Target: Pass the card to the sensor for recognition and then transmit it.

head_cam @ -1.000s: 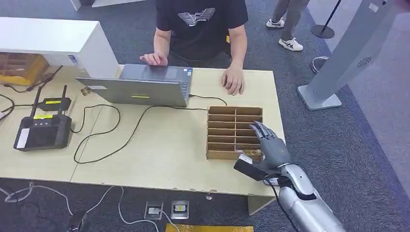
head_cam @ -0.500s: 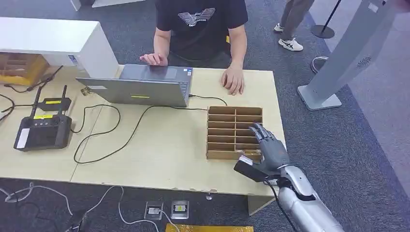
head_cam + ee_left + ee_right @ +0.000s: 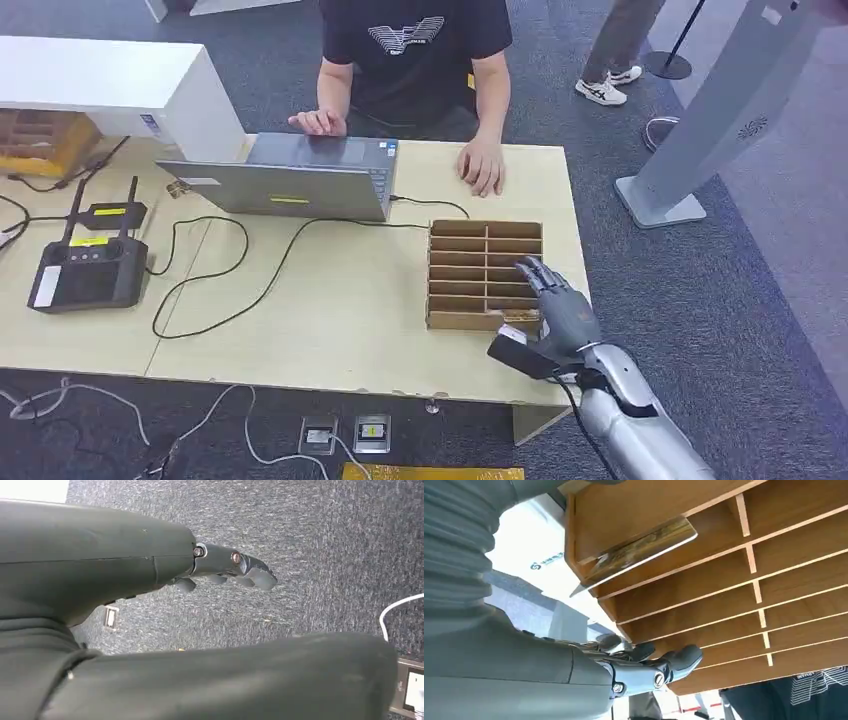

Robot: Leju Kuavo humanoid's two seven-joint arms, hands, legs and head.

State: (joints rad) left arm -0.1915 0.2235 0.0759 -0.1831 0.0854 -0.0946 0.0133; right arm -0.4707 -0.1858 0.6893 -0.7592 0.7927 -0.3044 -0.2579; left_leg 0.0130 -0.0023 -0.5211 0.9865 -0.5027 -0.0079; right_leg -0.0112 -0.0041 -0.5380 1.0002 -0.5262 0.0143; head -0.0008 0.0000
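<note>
A card [image 3: 514,326] with a brownish print leans in the nearest slot of the wooden slotted box [image 3: 486,240] on the table's right side. In the right wrist view the card [image 3: 639,550] sticks out of that slot at a slant. My right hand [image 3: 558,312] hovers over the box's near right corner, its fingers [image 3: 674,661] stretched out and apart from the card, holding nothing. My left hand [image 3: 227,570] hangs over grey carpet, fingers loosely extended and empty. A black device with two antennas [image 3: 88,272] lies at the table's left.
A person sits at the far side, one hand [image 3: 484,165] on the table and one on an open laptop [image 3: 285,180]. Cables [image 3: 215,270] trail across the table's middle. A white cabinet [image 3: 110,85] stands at the back left and a grey stand [image 3: 700,130] at the right.
My right hand has drawn slightly back toward the table's near edge, staying over the box. A person walking in the background has moved on.
</note>
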